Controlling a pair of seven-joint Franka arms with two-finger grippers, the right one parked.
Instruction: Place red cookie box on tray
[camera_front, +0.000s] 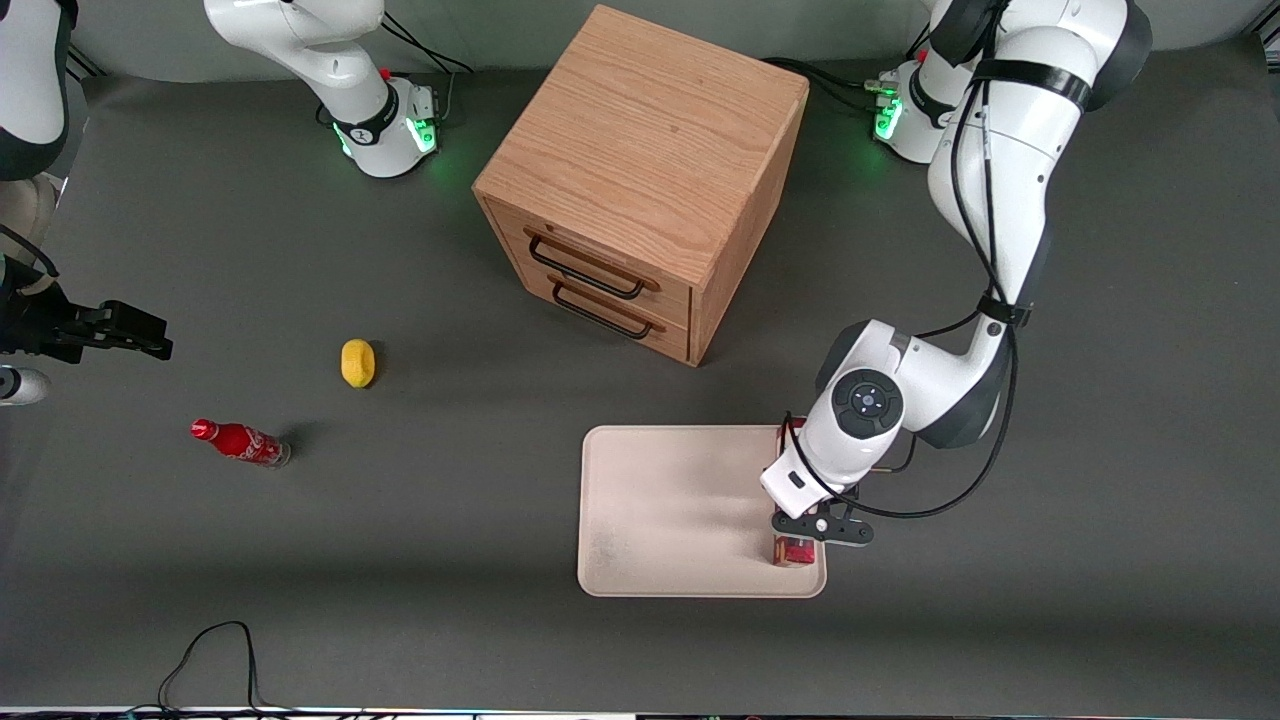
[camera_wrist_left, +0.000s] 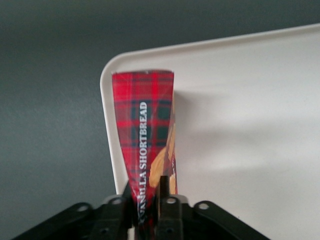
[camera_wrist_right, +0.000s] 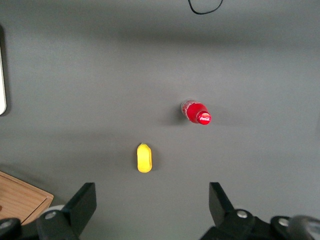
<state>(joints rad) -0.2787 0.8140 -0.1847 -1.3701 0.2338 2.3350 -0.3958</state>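
The red cookie box (camera_wrist_left: 147, 130), tartan red with cookie pictures, stands on its narrow side along the tray's (camera_front: 670, 510) rim toward the working arm's end. In the front view only its two ends (camera_front: 795, 550) show from under the wrist. My left gripper (camera_front: 815, 525) is directly above it, shut on the box near its middle. In the left wrist view the gripper (camera_wrist_left: 150, 200) grips the box between both fingers, with the cream-white tray (camera_wrist_left: 240, 125) beneath. I cannot tell whether the box touches the tray floor.
A wooden two-drawer cabinet (camera_front: 640, 190) stands farther from the front camera than the tray. A yellow fruit (camera_front: 357, 362) and a small red soda bottle (camera_front: 240, 442) lie toward the parked arm's end. A black cable (camera_front: 210, 650) lies at the near edge.
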